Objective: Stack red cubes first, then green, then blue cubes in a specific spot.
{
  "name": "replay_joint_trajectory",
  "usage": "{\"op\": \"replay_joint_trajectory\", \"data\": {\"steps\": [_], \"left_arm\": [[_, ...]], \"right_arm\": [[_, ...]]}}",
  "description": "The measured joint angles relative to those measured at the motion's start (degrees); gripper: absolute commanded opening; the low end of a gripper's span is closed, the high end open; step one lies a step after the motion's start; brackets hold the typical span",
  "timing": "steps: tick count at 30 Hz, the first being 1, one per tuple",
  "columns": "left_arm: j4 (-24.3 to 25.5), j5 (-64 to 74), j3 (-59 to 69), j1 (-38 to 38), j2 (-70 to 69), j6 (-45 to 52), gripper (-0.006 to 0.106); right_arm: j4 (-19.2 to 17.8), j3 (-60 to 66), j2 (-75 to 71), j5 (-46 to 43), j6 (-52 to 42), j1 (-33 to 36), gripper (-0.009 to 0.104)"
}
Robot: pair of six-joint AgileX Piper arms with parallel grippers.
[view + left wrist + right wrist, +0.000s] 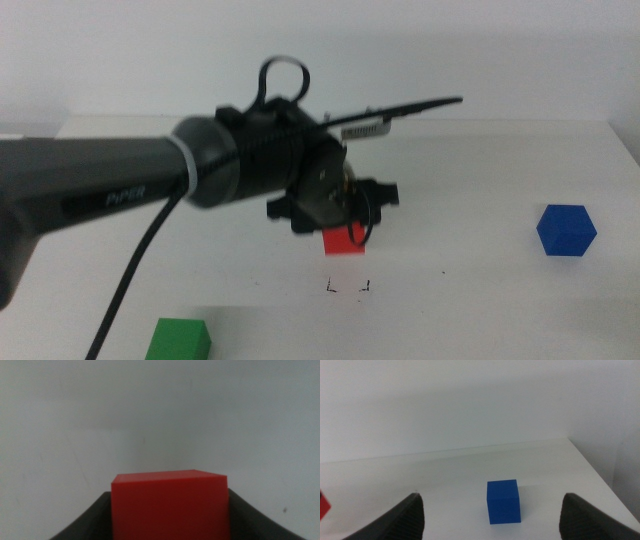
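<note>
My left gripper [349, 228] reaches in from the left to the middle of the table and is shut on the red cube [343, 242]. The cube shows just behind small black corner marks [348, 288]. It is held up off the table. In the left wrist view the red cube [170, 505] fills the space between the jaws. The green cube [180, 340] sits at the front left edge. The blue cube [566, 230] sits far right, and it also shows in the right wrist view [503, 501]. My right gripper [492, 499] is open, empty and short of the blue cube.
The white table [480, 170] ends at its far edge against a white wall. The left arm's thick dark body [120, 185] and its cable [135, 270] span the left half of the middle view. A sliver of the red cube [322, 505] shows in the right wrist view.
</note>
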Motion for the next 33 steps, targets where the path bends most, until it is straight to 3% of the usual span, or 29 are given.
{"op": "replay_joint_trajectory", "data": {"steps": [13,17,20,21,26,33], "left_arm": [[0.1,-5.0,4.7,-1.5,3.2,-4.8,0.024],[-0.6,-5.0,4.7,-1.5,3.6,-4.9,0.029],[-0.8,-5.0,4.7,-1.5,3.6,-4.5,0.041],[-0.8,-5.0,4.7,-1.5,3.6,-4.4,0.054],[-1.1,-5.0,4.7,-1.5,4.1,-3.0,0.092],[-2.6,-3.8,4.7,-1.3,1.6,1.7,0.094]], "right_arm": [[0.0,0.0,0.0,0.0,0.0,0.0,0.093],[0.0,0.0,0.0,0.0,0.0,0.0,0.093],[0.0,0.0,0.0,0.0,0.0,0.0,0.093],[0.0,0.0,0.0,0.0,0.0,0.0,0.093],[0.0,0.0,0.0,0.0,0.0,0.0,0.093],[0.0,0.0,0.0,0.0,0.0,0.0,0.093]]}}
